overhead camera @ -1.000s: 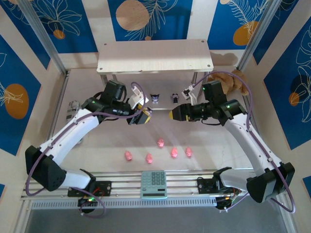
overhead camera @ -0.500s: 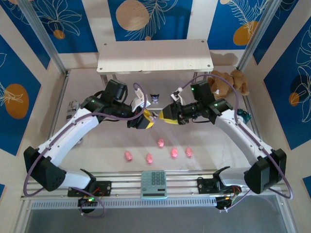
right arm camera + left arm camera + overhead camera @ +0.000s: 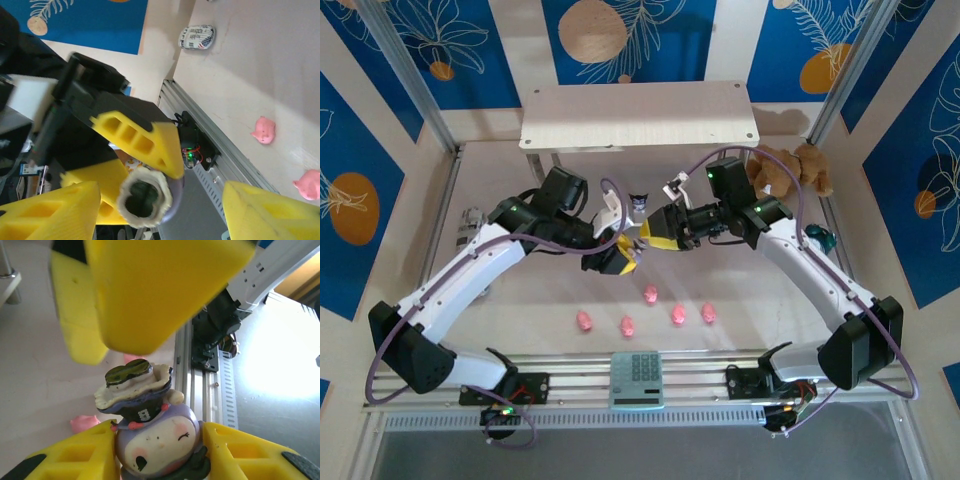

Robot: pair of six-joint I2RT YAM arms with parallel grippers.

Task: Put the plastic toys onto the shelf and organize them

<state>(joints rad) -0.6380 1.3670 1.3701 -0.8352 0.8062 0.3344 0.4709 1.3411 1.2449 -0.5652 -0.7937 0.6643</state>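
Top view: shelf (image 3: 640, 115) top bears no toys, five pink pigs (image 3: 651, 294) well in front of it, one dark figurine (image 3: 639, 201) on the lower shelf under it; left wrist: left gripper (image 3: 160, 460) clenched on held figurine (image 3: 155, 437), in front of shelf; right wrist: right gripper (image 3: 160, 212) spread wide about it; placing judged started, other seen toys left

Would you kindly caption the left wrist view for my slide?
Left hand grips a purple figurine while the open right hand hovers above.

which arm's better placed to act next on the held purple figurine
Right, likely: the left gripper is shut on the dark purple, white-faced plastic figurine, and the right gripper's open yellow fingers flank its hat, ready to take it.
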